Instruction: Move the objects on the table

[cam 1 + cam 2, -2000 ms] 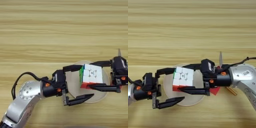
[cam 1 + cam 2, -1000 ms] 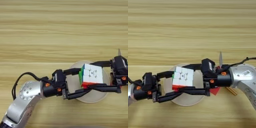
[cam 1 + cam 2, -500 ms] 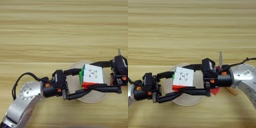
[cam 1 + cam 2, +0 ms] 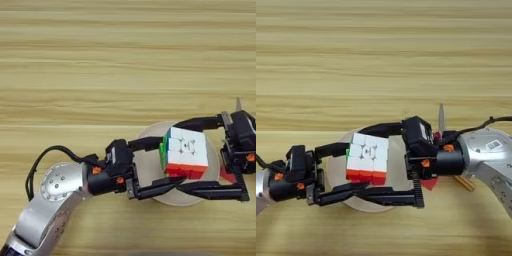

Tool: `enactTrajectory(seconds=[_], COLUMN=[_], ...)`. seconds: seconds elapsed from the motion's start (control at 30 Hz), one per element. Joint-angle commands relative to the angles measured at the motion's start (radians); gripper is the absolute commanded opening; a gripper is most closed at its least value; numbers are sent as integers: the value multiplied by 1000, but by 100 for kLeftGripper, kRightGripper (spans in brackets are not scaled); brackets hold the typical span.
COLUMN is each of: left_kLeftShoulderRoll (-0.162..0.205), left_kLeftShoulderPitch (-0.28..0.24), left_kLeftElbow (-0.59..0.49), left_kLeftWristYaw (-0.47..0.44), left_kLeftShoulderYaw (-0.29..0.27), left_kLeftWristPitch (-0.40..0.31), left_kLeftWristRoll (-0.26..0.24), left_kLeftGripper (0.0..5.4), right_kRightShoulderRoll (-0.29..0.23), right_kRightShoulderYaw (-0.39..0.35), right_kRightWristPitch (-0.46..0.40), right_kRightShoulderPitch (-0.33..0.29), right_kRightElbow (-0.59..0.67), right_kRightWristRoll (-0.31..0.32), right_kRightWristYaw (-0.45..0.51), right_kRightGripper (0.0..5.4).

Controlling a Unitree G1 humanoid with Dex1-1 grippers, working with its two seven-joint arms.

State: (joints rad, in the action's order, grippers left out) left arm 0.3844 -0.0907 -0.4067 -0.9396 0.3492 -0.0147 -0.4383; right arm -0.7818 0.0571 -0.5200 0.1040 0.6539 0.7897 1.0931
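Your puzzle cube (image 4: 184,159) sits over the plate (image 4: 150,170), held by the left (image 4: 162,167) gripper, the right (image 4: 378,165) one's fingers apart around it. Expect it light, rigid, slick-faced and prone to twist, so squeeze flat opposite faces.

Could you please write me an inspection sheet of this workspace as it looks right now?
Surface: wooden table, plank grain.
Job's things: puzzle cube, white face up, over the cream plate; a red thing shows under the right arm; thin metal tip behind it.
Clutter: a tan stick end.
Grippers: left claw and right claw, both flanking the cube.
Cables: black cable on the left arm.
Surroundings: nothing seen.
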Motion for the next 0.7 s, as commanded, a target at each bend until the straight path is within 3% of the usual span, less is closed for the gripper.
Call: enactTrajectory(seconds=[0.03,0.27,0.4,0.53,0.7], left_kLeftShoulderRoll=[3,-10,-46,-91,-118], left_kLeftShoulderPitch=[-5,-38,-52,-60,-78], left_kLeftElbow=[11,56,99,154,174], left_kLeftWristYaw=[10,71,160,298,398], left_kLeftShoulderYaw=[-9,-42,-92,-126,-166], left_kLeftWristPitch=[18,56,68,73,85], left_kLeftWristRoll=[20,61,79,166,217], left_kLeftGripper=[328,328,328,328,328], right_kRightShoulderRoll=[3,26,40,53,70], right_kRightShoulderYaw=[-52,-133,-166,-188,-206], right_kRightWristPitch=[-13,4,20,25,37], right_kRightShoulderPitch=[30,46,48,47,44], right_kRightElbow=[-10,-60,-91,-111,-128], right_kRightWristRoll=[44,62,36,11,-6], right_kRightWristYaw=[-19,-84,-131,-180,-216], right_kRightGripper=[540,540,540,540,540])
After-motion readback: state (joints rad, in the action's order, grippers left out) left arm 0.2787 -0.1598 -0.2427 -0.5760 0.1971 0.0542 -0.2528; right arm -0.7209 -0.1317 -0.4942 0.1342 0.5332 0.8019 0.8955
